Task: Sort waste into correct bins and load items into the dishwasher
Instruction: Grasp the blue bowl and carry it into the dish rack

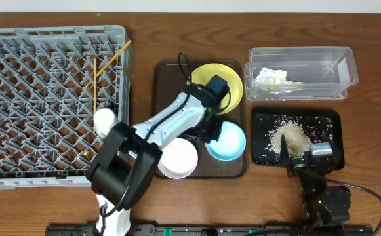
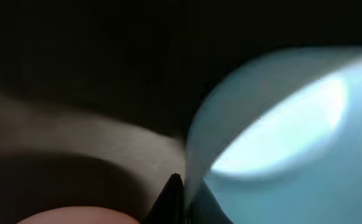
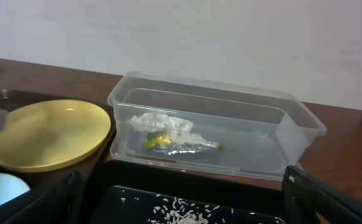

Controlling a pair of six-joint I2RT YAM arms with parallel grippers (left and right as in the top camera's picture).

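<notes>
left wrist view: one dark fingertip (image 2: 170, 194) of the left gripper (image 1: 210, 132) sits against the outer rim of the blue bowl (image 2: 280, 137). the second finger is on the other side of the rim, but the picture is blurred, so it cannot be told whether the jaws are clamped on the rim. a rim pinch is the likely intent — the wall is thin, while the bowl looks too wide to span.

overhead, the bowl rests on the brown tray (image 1: 166, 75), just beside the white bowl (image 1: 177, 160); the yellow plate (image 1: 233, 72) lies behind, partly under the wrist. the rack (image 1: 39, 105) stands to the left and holds the cup (image 1: 103, 120) and chopsticks (image 1: 111, 60). the white bowl lies in the way of a straight carry.

right gripper (image 3: 184, 202): fingers (image 3: 330, 199) spread wide, empty, over the black tray (image 1: 334, 119) of rice (image 1: 295, 137). tissue (image 3: 162, 122) and wrapper (image 3: 184, 146) lie in the clear tub (image 3: 293, 124).
</notes>
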